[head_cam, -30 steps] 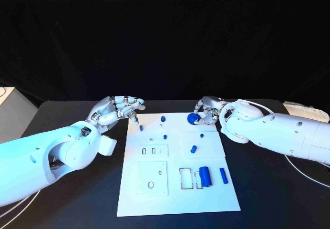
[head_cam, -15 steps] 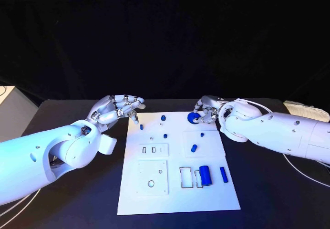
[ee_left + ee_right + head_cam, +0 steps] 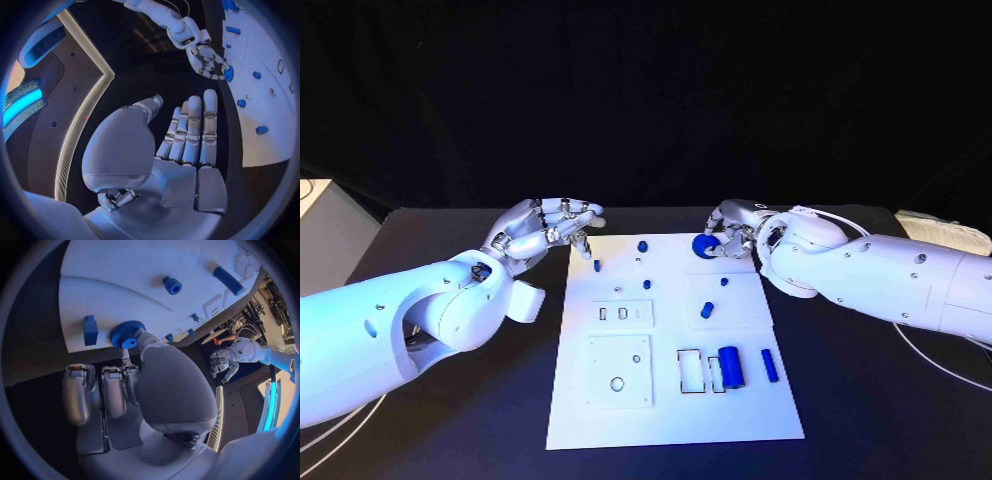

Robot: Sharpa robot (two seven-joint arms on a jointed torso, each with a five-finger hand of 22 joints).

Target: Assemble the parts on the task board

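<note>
Black table [image 3: 459, 440], dark room. White task board [image 3: 668, 400] lay central. Right hand [image 3: 733, 232] pinched a blue gear [image 3: 707, 246] at the board's far edge; left hand [image 3: 538, 232] hovered beside the board, fingers together, empty.

Black table [image 3: 877, 420] against black backdrop; white object [image 3: 312, 195] at left edge, white cables [image 3: 935, 360] at right

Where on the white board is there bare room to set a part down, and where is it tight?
The near strip of the white board, below the square plate and the blue cylinder, is bare. The far edge is crowded: small blue pieces stand there, the right robot hand holds the blue gear, and the left robot hand hovers beside the corner.
</note>
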